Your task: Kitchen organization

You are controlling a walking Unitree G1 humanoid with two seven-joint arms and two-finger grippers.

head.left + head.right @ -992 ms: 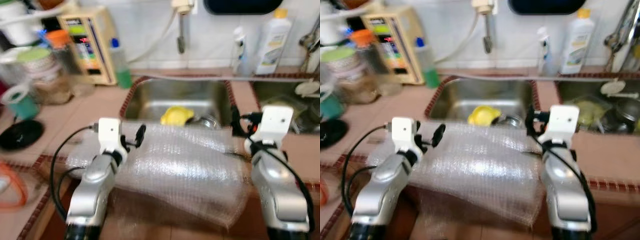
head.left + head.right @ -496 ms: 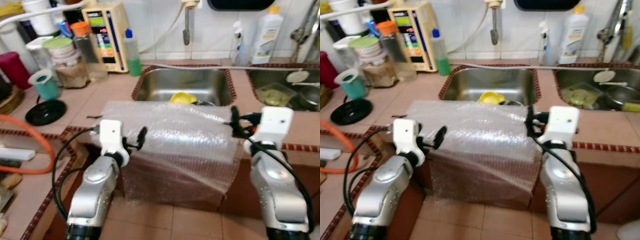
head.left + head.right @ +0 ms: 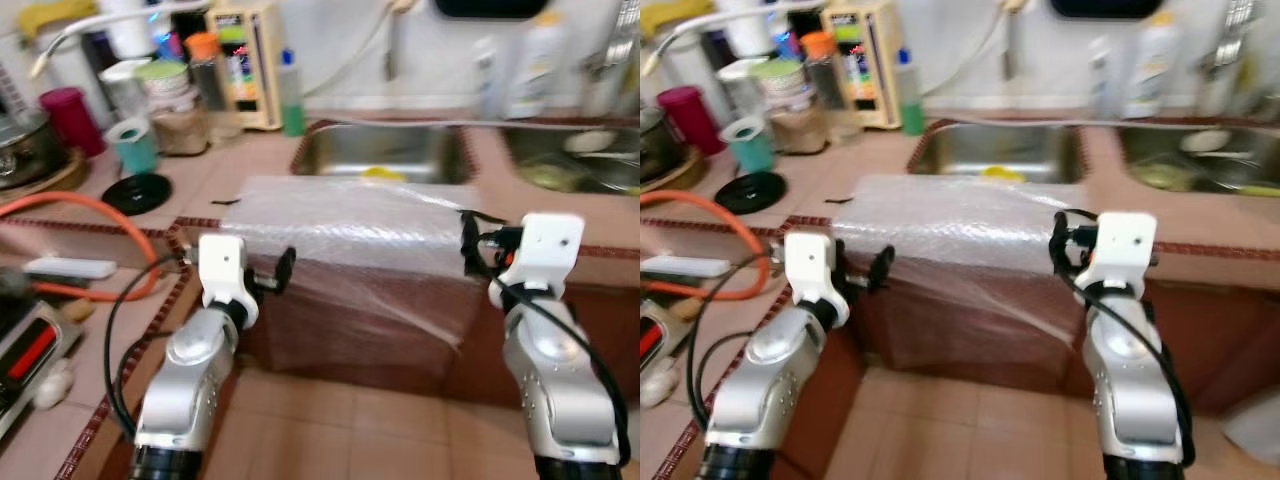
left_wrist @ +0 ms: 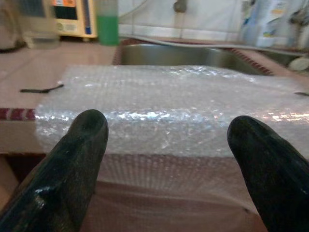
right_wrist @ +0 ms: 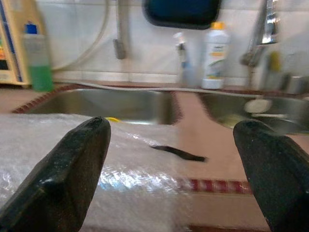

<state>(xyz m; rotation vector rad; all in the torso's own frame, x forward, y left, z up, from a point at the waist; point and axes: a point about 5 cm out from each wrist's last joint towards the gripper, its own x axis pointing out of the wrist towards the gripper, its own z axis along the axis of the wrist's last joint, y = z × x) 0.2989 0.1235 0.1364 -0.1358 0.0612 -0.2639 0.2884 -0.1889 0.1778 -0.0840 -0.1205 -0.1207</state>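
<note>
Sheet of bubble wrap (image 3: 360,225) draped over the front edge of the tiled desk (image 3: 210,170), its upper part lying flat before the sink (image 3: 385,150) and its lower part hanging down the brown cabinet face. Left gripper (image 4: 169,159) hovers just short of the sheet's left portion, fingers (image 4: 77,150) spread wide and empty. Right gripper (image 5: 174,159) is level with the sheet's right end, fingers (image 5: 72,164) likewise wide apart, holding nothing. A yellow object (image 3: 383,173) lies in the sink. Behind, green bottle (image 3: 291,95), jars (image 3: 175,105), teal cup (image 3: 133,147), black lid (image 3: 137,193); orange hose (image 3: 90,205) curves at left.
</note>
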